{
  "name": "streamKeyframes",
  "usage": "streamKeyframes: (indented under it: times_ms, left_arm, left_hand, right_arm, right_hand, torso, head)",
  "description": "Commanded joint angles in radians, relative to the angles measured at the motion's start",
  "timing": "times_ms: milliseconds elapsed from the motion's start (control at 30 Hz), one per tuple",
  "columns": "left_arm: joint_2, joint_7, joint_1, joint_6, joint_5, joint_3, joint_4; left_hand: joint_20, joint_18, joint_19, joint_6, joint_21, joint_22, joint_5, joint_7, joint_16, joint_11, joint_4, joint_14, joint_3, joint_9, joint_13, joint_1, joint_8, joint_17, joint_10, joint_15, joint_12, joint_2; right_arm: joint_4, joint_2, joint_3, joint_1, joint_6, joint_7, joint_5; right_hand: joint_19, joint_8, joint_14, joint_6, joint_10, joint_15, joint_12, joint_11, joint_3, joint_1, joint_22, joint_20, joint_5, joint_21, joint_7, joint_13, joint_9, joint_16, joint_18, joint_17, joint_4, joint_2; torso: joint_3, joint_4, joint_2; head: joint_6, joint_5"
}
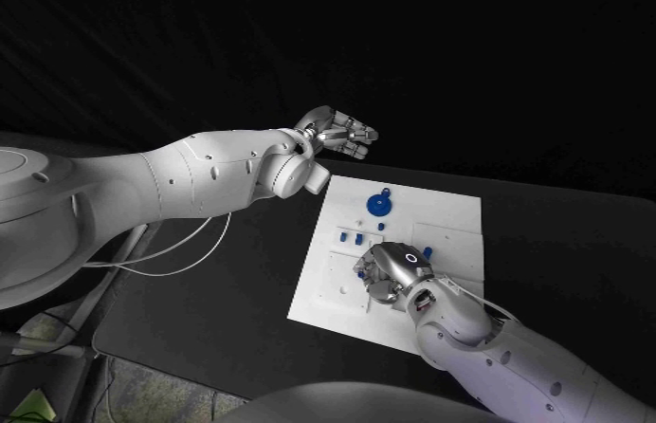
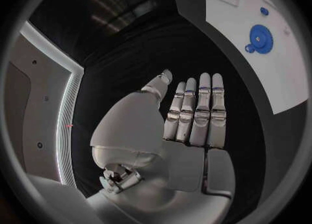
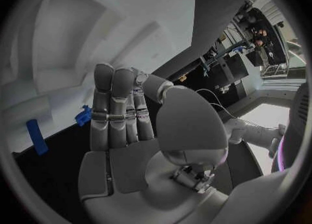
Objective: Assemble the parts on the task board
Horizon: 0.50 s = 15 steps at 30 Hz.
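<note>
Two robot hands are on my monitors. From the head camera, I see the left robot hand (image 1: 337,133) raised beyond the far left corner of the task board (image 1: 451,229), clear of the white plate and against the black backdrop (image 1: 205,319). My left wrist camera shows that hand (image 2: 189,130) flat, fingers (image 2: 203,115) straight and laid side by side, thumb set slightly apart; it grasps nothing and touches nothing. In that same view the board (image 2: 286,73) lies well apart from the hand, with a round blue disc part (image 2: 260,38) resting on it.

I see the right robot hand (image 1: 390,271) low over the middle of the board in the head camera, back of the hand toward me. A small blue part (image 1: 427,252) sits just beside it, and two short blue bars (image 1: 350,239) lie on the plate near it toward the left arm's side. The round blue disc (image 1: 379,204) lies farther up the board, apart from both hands. My right wrist camera shows the hand (image 3: 124,130) nearly closed, fingers (image 3: 117,104) curled with the thumb against them, nothing grasped. A blue bar (image 3: 36,136) and a small blue piece (image 3: 83,115) lie just beyond the fingers on the white surface; I cannot tell whether the fingertips touch the board.
</note>
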State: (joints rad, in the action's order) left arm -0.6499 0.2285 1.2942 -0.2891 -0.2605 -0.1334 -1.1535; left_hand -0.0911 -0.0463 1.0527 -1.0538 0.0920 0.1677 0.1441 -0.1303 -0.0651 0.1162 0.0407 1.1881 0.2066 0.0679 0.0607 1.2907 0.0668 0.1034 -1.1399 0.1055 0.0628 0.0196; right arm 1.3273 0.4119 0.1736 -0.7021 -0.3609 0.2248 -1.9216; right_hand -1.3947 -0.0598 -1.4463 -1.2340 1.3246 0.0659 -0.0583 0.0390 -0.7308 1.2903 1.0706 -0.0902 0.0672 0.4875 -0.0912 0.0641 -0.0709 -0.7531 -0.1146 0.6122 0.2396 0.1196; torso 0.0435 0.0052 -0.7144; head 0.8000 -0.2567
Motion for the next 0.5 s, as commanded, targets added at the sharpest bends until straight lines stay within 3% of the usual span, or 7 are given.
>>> streamKeyframes:
  times_ms: [33,67,200,367,400,500]
  left_arm:
    - [0.001,0.003,0.001,0.013,0.005,0.001,-0.002]
    - [0.001,0.003,0.001,0.012,0.005,0.001,-0.002]
    - [-0.001,0.002,0.001,0.01,0.005,0.001,-0.002]
    - [-0.002,-0.001,0.001,0.008,0.005,0.001,-0.001]
    - [-0.002,-0.002,0.001,0.007,0.005,0.001,0.0]
    - [-0.003,-0.002,0.001,0.007,0.005,0.001,0.002]
  left_hand:
    - [0.0,-0.004,0.002,-0.001,0.007,-0.004,-0.004,-0.001,0.002,0.004,-0.005,0.0,-0.002,-0.001,-0.001,-0.003,-0.002,0.0,-0.003,0.002,-0.003,-0.001]
    - [0.0,-0.004,0.002,0.0,0.007,-0.006,-0.004,-0.001,0.002,0.004,-0.005,-0.001,-0.002,-0.001,-0.001,-0.003,-0.002,0.0,-0.002,0.002,-0.003,-0.001]
    - [0.0,-0.004,0.002,0.0,0.008,-0.007,-0.004,-0.001,0.002,0.005,-0.005,-0.001,-0.002,-0.001,-0.001,-0.003,-0.002,0.0,0.0,0.003,-0.003,-0.001]
    - [0.0,-0.005,0.002,0.002,0.008,-0.008,-0.004,-0.002,0.002,0.005,-0.003,-0.001,-0.003,-0.001,-0.001,-0.001,-0.002,0.0,0.001,0.002,-0.003,0.0]
    - [0.0,-0.005,0.002,0.002,0.008,-0.008,-0.004,-0.002,0.002,0.005,-0.003,-0.001,-0.003,-0.001,-0.001,-0.001,-0.002,0.0,0.001,0.002,-0.003,0.0]
    - [0.0,-0.005,0.002,0.002,0.008,-0.008,-0.004,-0.002,0.002,0.005,-0.003,-0.001,-0.003,-0.001,-0.001,-0.001,-0.002,0.0,0.001,0.002,-0.003,0.0]
  right_arm:
    - [-0.006,0.001,-0.005,0.004,0.048,0.008,0.037]
    - [-0.006,0.001,-0.005,0.004,0.046,0.007,0.047]
    - [-0.002,0.004,-0.005,0.003,0.024,0.0,0.073]
    - [0.01,0.01,-0.005,0.003,-0.009,0.0,0.084]
    - [0.014,0.013,-0.005,0.003,-0.018,0.001,0.085]
    - [0.024,0.02,-0.005,0.003,-0.037,0.003,0.087]
  right_hand:
    - [0.001,-0.002,-0.002,0.047,-0.044,-0.011,-0.001,0.014,-0.002,-0.02,0.004,0.008,0.051,-0.007,-0.014,-0.004,0.007,0.001,-0.024,-0.002,-0.003,0.015]
    - [-0.001,-0.002,-0.003,0.11,-0.086,-0.018,-0.001,0.027,0.007,-0.033,0.004,0.012,0.102,-0.009,-0.028,-0.005,0.008,0.0,-0.029,-0.003,-0.005,0.032]
    - [0.0,-0.002,0.002,0.145,-0.189,-0.034,-0.002,0.051,0.052,-0.045,0.0,0.032,0.136,-0.023,-0.037,-0.005,0.008,0.0,-0.054,-0.009,0.0,0.063]
    - [-0.022,-0.004,-0.001,0.214,-0.224,-0.042,-0.002,0.058,0.175,-0.014,-0.021,0.048,0.16,-0.054,-0.037,-0.005,0.007,-0.002,-0.072,-0.024,0.027,0.071]
    - [-0.031,-0.003,-0.001,0.224,-0.245,-0.043,-0.007,0.065,0.237,0.0,-0.034,0.049,0.167,-0.072,-0.041,-0.005,0.008,-0.001,-0.071,-0.03,0.03,0.059]
    - [-0.041,-0.003,0.0,0.216,-0.257,-0.045,-0.007,0.065,0.285,0.011,-0.043,0.05,0.182,-0.09,-0.046,-0.006,0.008,0.0,-0.07,-0.038,0.034,0.052]
  torso:
    - [0.0008,-0.0007,0.0]
    - [0.0011,-0.0004,0.001]
    - [0.0021,-0.0009,0.001]
    - [0.0027,-0.0006,0.0]
    - [0.0028,-0.0011,0.0]
    - [0.0028,-0.0018,0.001]
  head:
    - [0.0,0.001]
    - [-0.001,0.002]
    - [-0.001,0.003]
    - [0.0,0.003]
    - [0.0,0.004]
    - [-0.001,0.005]
